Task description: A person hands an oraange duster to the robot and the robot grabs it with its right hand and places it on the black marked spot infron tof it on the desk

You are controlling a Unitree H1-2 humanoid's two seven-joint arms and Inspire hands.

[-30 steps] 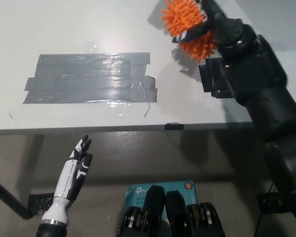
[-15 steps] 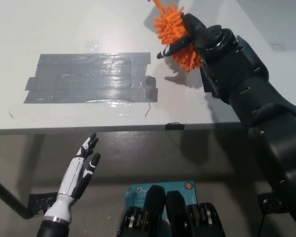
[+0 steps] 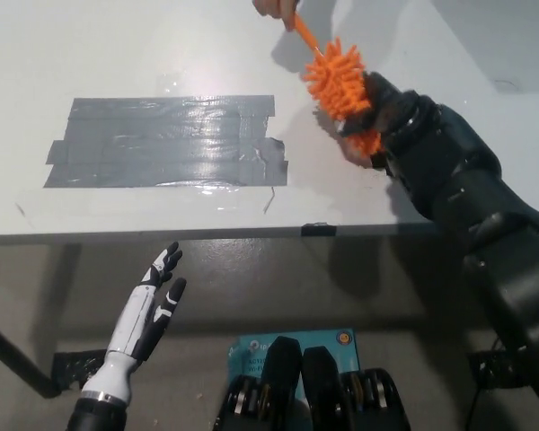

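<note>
Orange duster is above the desk, right of the black marked spot.
My right hand has its fingers wrapped around the soft, spiky head. A person's hand holds the thin stick, so a tug could pull it loose. My left hand rests low, fingers apart.

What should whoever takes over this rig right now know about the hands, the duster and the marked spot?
Right hand: black, over the desk's right part, closed around the orange duster.
A person's hand at the top edge still holds the duster's handle tip, so the handover is not finished.
Left hand: white, open, resting below the desk edge at lower left.
Black marked spot: bare, left of the duster.
Done: the grab. Left: the person lets go, then carry the duster left and set it on the spot.
</note>
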